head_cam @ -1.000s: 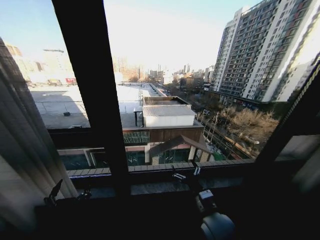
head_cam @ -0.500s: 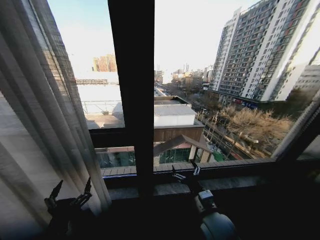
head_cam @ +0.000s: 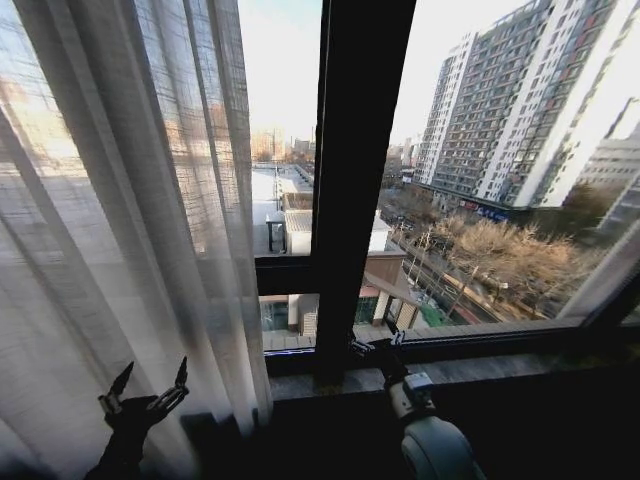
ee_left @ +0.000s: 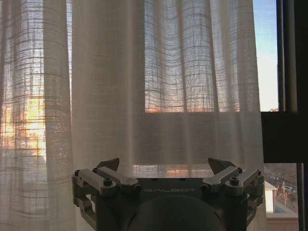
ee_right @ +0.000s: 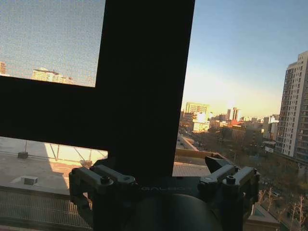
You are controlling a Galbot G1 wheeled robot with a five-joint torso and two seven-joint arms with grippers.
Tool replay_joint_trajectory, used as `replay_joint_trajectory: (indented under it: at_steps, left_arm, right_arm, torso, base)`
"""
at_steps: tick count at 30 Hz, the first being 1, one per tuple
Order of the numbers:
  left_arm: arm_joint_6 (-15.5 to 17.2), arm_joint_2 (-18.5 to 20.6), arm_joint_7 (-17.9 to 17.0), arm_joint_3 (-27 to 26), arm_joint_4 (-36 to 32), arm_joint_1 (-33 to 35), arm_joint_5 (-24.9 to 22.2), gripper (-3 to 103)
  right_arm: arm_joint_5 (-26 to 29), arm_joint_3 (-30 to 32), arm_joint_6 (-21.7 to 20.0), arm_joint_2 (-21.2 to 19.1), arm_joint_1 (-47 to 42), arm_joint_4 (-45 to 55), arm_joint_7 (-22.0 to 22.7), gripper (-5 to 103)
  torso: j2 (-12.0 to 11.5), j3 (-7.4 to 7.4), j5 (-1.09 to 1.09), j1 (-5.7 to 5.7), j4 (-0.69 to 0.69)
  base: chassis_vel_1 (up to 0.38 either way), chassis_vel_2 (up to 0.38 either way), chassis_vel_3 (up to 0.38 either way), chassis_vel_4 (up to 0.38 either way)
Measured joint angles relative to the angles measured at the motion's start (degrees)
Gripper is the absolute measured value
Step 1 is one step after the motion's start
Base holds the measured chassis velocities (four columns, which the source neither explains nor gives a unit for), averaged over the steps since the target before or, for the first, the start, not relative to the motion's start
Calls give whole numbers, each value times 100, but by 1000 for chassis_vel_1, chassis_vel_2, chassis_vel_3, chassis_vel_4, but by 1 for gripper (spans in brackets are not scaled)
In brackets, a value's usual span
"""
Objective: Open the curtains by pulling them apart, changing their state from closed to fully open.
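One curtain (head_cam: 130, 230) hung bunched over the window's left side, right part bare. Left hand (head_cam: 145, 392) was open just before its folds, apparently set to grip; right hand (head_cam: 377, 344) open, empty, near the window frame (head_cam: 360, 150).

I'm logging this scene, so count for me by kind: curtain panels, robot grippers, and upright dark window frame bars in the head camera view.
Sheer white curtain panel: 1
Grippers: 2, the left gripper and the right gripper, both open
Upright dark window frame bars: 2
Total: 5
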Motion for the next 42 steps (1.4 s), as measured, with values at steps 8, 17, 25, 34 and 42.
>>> replay_joint_trajectory:
  at_steps: [8, 17, 25, 34, 42]
  left_arm:
    - [1315, 557, -704, 413, -196, -495, -84, 100]
    - [2041, 1697, -1349, 527, 198, -1432, -813, 100]
    - [2023, 2097, -1369, 515, 591, -1698, -1107, 99]
    - [2029, 2296, -1350, 440, 700, -1756, -1333, 68]
    - [2037, 2390, -1327, 395, 701, -1791, -1423, 40]
  right_arm:
    - [-13, -9, 63, 1, -17, -13, -1, 100]
    - [-21, 36, 120, -48, -48, -13, -6, 100]
    - [30, 82, 122, -77, -25, -18, 0, 100]
    - [30, 78, 138, 18, -21, -37, 0, 100]
    - [29, 120, 144, 1, -38, 8, 1, 100]
  torso:
    - [0, 1, -3, 0, 2]
    - [0, 1, -5, 1, 1]
    - [0, 0, -7, 0, 2]
    - [0, 0, -5, 0, 2]
    - [0, 0, -6, 0, 2]
  base:
    - [-16, -40, 31, 39]
    - [0, 0, 0, 0]
    - [0, 0, 0, 0]
    - [0, 0, 0, 0]
    - [0, 0, 0, 0]
